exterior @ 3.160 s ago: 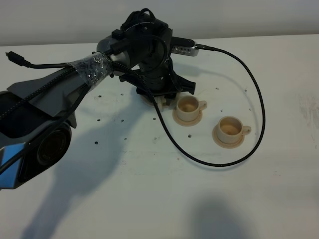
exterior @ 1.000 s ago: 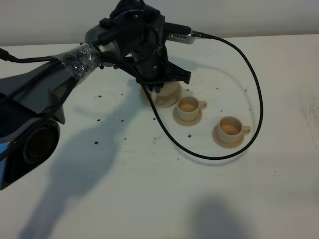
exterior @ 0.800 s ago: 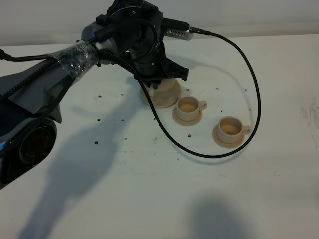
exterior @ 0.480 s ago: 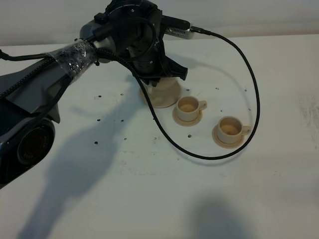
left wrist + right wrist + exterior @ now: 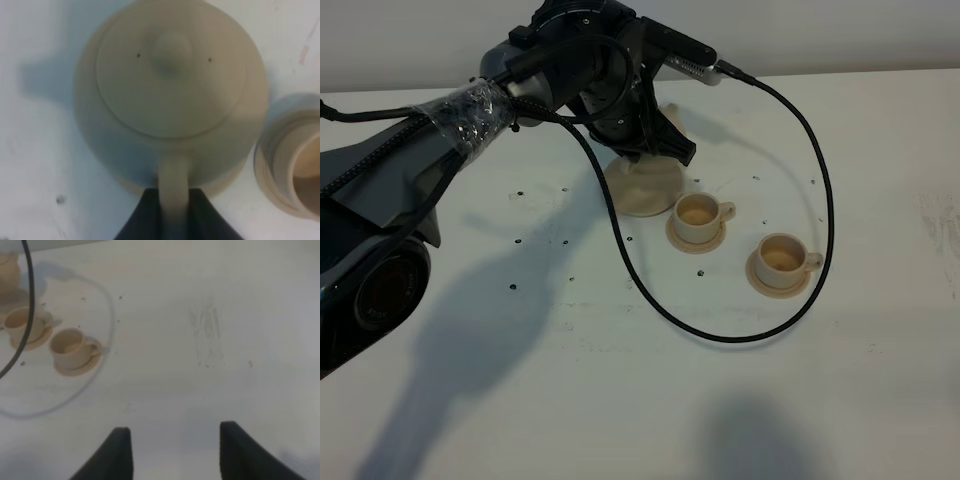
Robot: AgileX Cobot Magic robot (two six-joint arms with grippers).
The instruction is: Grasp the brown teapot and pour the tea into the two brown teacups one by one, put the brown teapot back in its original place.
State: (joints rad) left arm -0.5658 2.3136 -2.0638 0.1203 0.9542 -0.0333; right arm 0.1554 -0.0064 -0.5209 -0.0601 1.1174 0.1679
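Indeed, left teacup (image 5: 700,212) and right teacup (image 5: 782,258) stand empty beside lidded teapot (image 5: 170,85).

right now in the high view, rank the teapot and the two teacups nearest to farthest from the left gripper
1. brown teapot, directly under the left gripper, held by its handle.
2. near teacup, just right of the teapot.
3. far teacup, farther right and nearer the camera.

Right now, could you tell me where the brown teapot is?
In the exterior high view, the brown teapot is held in the air at back centre, beneath the left gripper, just left of the nearest teacup.
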